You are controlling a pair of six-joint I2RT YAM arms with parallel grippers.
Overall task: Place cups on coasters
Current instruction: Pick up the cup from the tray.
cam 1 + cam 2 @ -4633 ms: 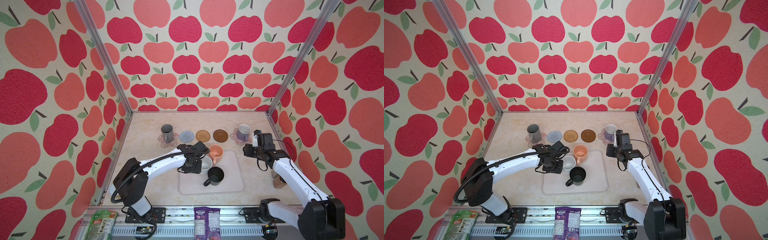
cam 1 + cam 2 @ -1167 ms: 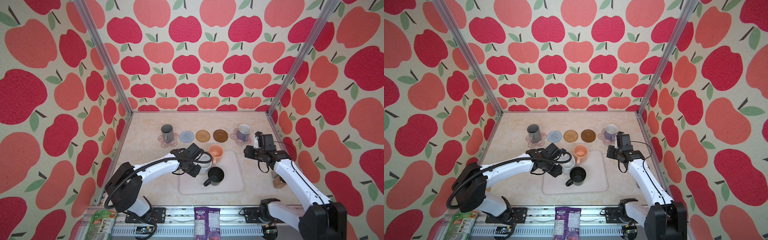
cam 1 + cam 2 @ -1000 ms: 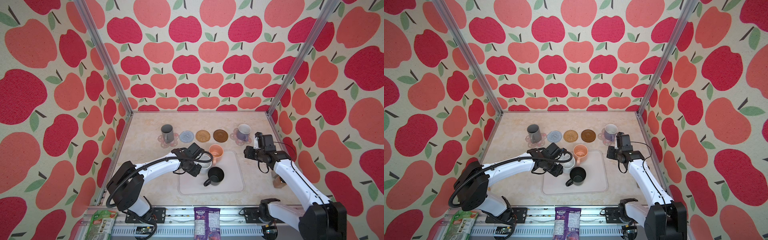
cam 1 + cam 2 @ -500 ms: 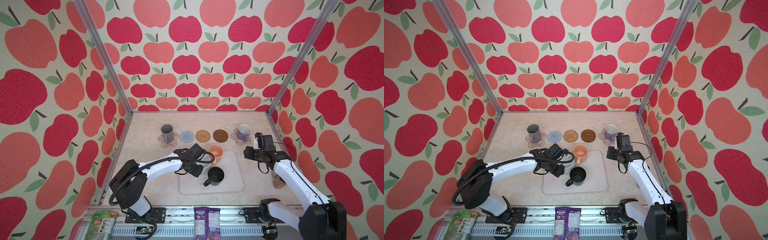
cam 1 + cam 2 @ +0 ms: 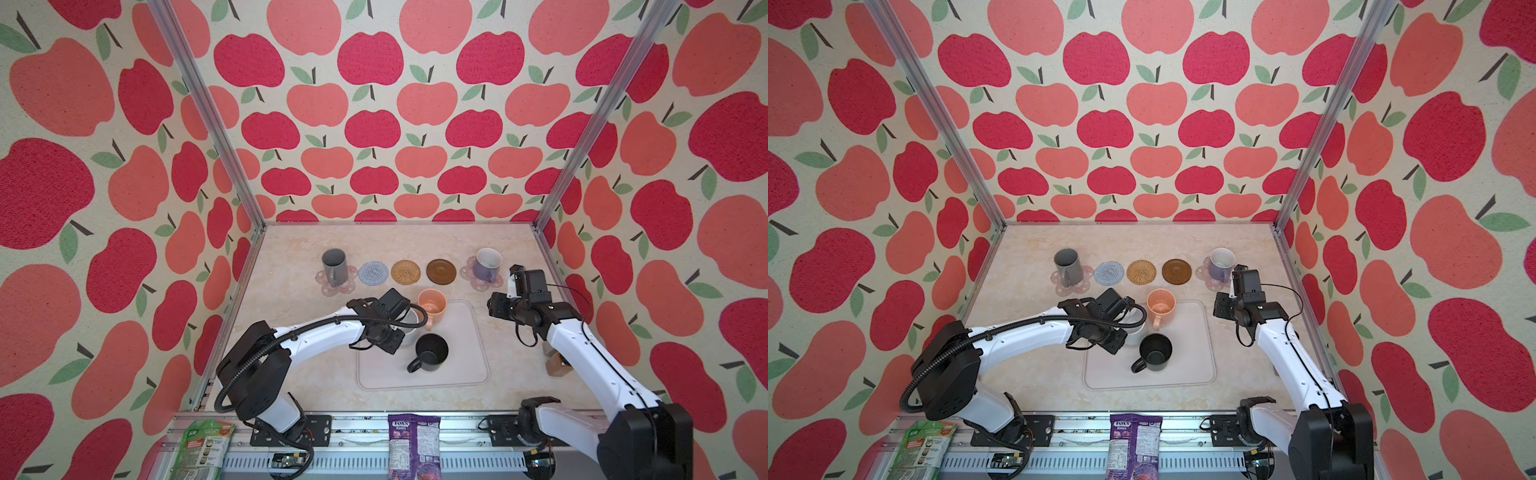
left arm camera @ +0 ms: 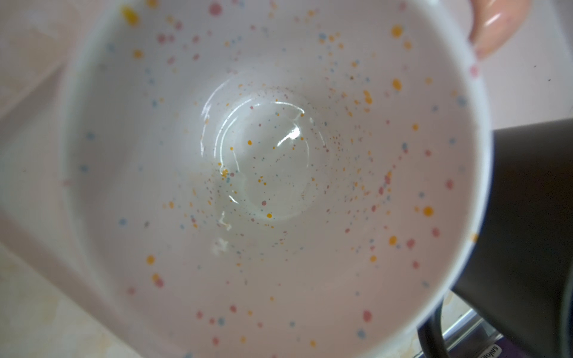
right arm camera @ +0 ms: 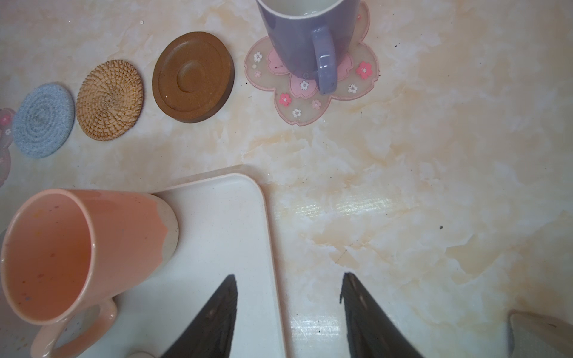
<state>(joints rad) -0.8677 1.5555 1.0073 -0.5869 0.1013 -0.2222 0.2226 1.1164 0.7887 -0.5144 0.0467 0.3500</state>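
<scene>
The left gripper pinches shut low on the outside of the white speckled mug, standing on the tray just beside the black mug and peach mug; a low hold may let it tilt on lifting and strike them, while the right gripper hangs half-open, empty

free: crocheted coaster, rattan coaster, brown coaster left uncovered | blocked: white mug flanked closely by peach mug, black mug
</scene>
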